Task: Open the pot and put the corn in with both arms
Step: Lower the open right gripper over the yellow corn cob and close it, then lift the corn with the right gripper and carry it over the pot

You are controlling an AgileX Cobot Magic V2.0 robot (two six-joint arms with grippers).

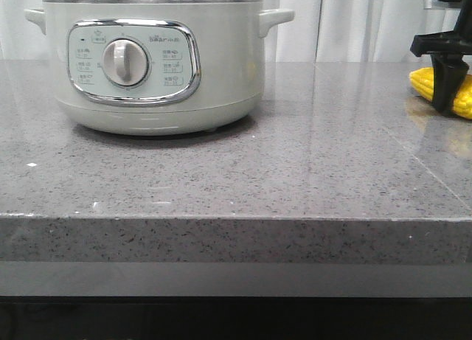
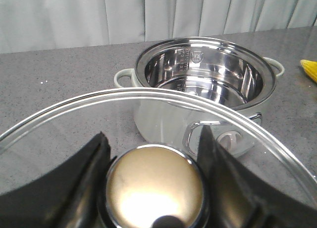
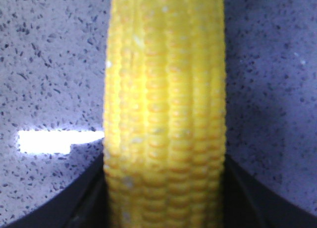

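The pale-green pot [image 1: 155,67] stands at the back left of the counter with no lid on it. In the left wrist view its steel inside is bare, ringed by the metal rim [image 2: 205,39]. My left gripper [image 2: 152,139] is shut on the brass-coloured knob [image 2: 156,188] of a glass lid [image 2: 74,129], held above and to the near side of the pot; this gripper is outside the front view. The yellow corn [image 1: 424,82] lies on the counter at the far right. My right gripper [image 1: 445,104] reaches down over it, its fingers pressed against both sides of the corn [image 3: 166,114].
The grey speckled counter [image 1: 258,170] runs between pot and corn, with its front edge close to the camera. A white curtain [image 1: 354,23] hangs behind. In the left wrist view, the corn [image 2: 309,69] shows past the pot's far handle [image 2: 275,65].
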